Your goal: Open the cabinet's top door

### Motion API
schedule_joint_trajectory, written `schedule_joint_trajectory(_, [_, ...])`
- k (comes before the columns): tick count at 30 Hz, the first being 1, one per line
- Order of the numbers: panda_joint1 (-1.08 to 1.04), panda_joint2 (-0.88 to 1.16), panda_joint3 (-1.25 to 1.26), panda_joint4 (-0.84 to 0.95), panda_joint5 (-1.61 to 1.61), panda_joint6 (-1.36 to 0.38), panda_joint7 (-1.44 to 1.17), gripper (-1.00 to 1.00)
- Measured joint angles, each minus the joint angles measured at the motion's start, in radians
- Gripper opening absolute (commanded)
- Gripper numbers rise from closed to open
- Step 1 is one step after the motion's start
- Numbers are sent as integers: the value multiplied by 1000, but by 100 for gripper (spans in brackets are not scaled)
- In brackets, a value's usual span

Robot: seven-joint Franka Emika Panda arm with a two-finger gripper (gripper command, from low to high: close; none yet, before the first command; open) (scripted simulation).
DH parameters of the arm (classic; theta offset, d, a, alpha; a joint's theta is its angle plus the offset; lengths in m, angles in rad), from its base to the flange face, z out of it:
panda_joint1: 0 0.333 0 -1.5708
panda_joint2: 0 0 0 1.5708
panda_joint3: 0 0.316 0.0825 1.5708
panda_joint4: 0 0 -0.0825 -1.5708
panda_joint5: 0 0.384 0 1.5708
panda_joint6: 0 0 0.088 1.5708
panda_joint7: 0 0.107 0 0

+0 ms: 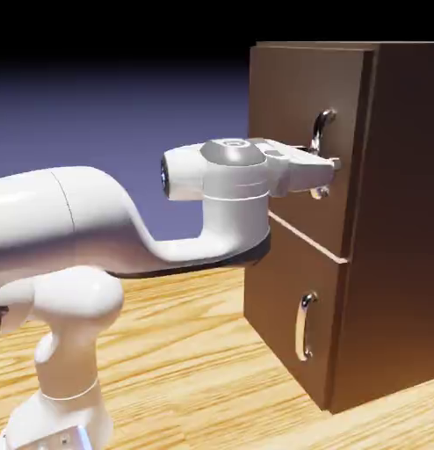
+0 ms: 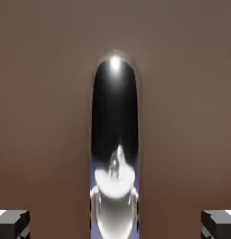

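Note:
The cabinet is a tall dark brown box at the exterior view's right. Its top door lies flush with the front, and a curved silver handle runs down it. My gripper has reached the lower part of that handle, with one finger on each side. In the hand view the mirror-like handle stands upright in the middle against the brown door panel. My gripper is open: its grey fingertips sit far apart at the bottom corners, clear of the handle.
Below the top door sits a second brown panel with its own smaller silver handle. The cabinet stands on a light wooden table. My white arm stretches in from the lower left.

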Motion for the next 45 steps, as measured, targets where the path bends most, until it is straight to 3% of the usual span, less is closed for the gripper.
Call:
schedule_joint_trajectory(13, [-443, -162, 437, -348, 384, -231, -50, -100])
schedule_joint_trajectory(22, [-564, -343, 750, -493, 775, -404, -171, -100])
schedule_joint_trajectory(31, [-531, -448, 1076, -533, 1132, -642, -240, -100])
schedule_joint_trajectory(40, [-505, -415, 1402, -465, 1426, -896, -236, -100])
schedule_joint_trajectory(45, [-671, -515, 1490, -483, 1623, -762, -362, -100])
